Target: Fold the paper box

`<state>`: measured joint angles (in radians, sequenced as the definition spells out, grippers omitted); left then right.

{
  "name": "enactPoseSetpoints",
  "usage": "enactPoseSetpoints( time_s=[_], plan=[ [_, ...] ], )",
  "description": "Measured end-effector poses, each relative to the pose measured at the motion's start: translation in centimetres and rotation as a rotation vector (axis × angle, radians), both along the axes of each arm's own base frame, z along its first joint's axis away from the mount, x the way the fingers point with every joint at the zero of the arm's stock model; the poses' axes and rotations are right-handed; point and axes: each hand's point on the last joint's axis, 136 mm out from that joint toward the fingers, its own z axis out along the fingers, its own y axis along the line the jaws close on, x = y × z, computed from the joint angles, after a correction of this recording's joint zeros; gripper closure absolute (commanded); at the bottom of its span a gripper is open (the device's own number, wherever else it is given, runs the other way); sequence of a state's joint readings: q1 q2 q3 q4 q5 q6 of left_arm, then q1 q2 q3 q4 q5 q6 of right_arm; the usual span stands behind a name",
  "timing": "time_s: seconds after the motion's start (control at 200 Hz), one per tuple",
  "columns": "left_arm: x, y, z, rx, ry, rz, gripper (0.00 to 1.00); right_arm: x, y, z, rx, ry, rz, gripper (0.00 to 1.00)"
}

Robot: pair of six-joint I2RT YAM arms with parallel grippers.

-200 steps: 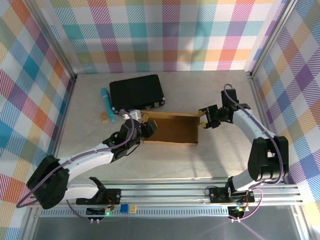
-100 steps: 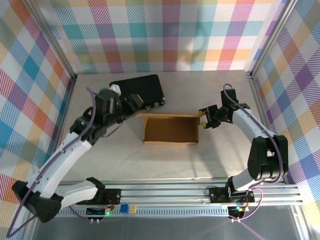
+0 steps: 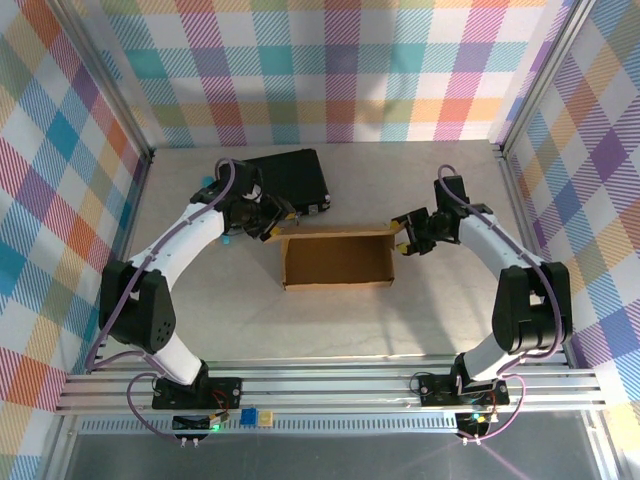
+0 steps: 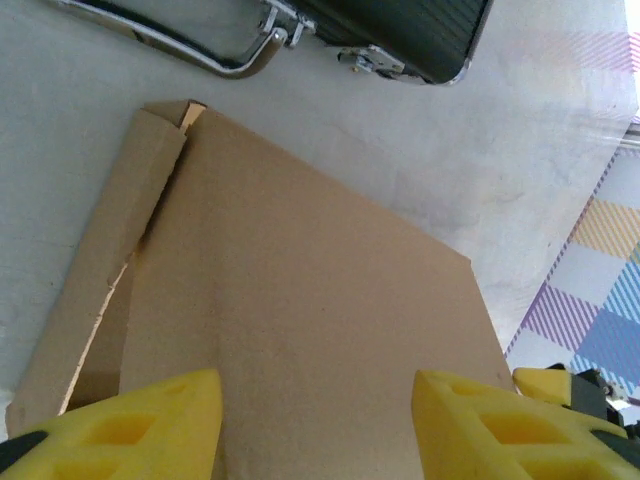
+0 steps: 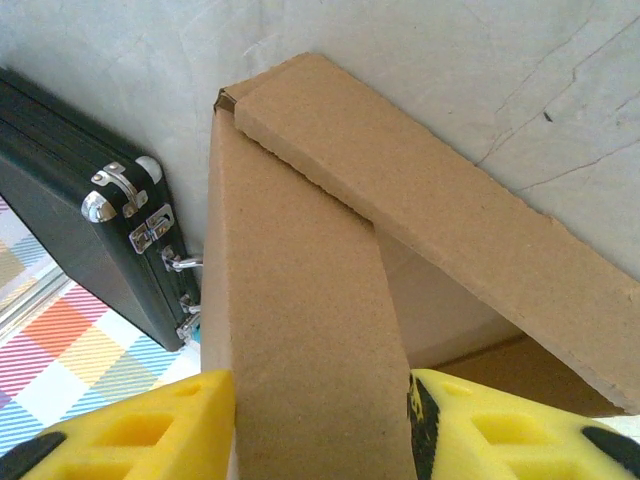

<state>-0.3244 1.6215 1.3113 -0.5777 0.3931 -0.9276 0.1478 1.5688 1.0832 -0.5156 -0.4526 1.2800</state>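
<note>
Paper box [image 3: 337, 262] plain brown | right pincer [image 3: 403, 236] clasps it | left pincer [image 3: 272, 222] spread

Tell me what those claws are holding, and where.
The right gripper pinches the paper box by a flap at its right end; the left gripper does not hold it yet.
</note>
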Motion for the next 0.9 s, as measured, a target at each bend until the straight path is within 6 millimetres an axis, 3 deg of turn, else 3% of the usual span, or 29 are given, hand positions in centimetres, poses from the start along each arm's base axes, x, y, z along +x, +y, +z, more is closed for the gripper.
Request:
enactPoseSetpoints(
  time_s=[0.11, 0.33, 0.555, 0.9],
  plan=[
    [-0.6, -0.1, -0.8, -0.007, 0.020, -0.014, 0.53, 0.2, 0.1, -0.3, -0.006, -0.002, 0.013, 0.53],
    [-3.5, 0.7, -5.6, 0.028, 0.126, -0.032, 0.60, 0.1, -0.1, -1.0, -0.041, -0.003, 0.028, 0.54],
    [-4.1, 0.8, -7.1, 0.039, 0.119, -0.062, 0.69, -0.5, -0.2, -1.8, -0.086, -0.009, 0.068, 0.53],
    [-5.1, 0.9, -8.9, 0.096, 0.096, -0.123, 0.69, -1.7, -1.0, -3.2, -0.174, -0.006, 0.164, 0.43]
  ],
)
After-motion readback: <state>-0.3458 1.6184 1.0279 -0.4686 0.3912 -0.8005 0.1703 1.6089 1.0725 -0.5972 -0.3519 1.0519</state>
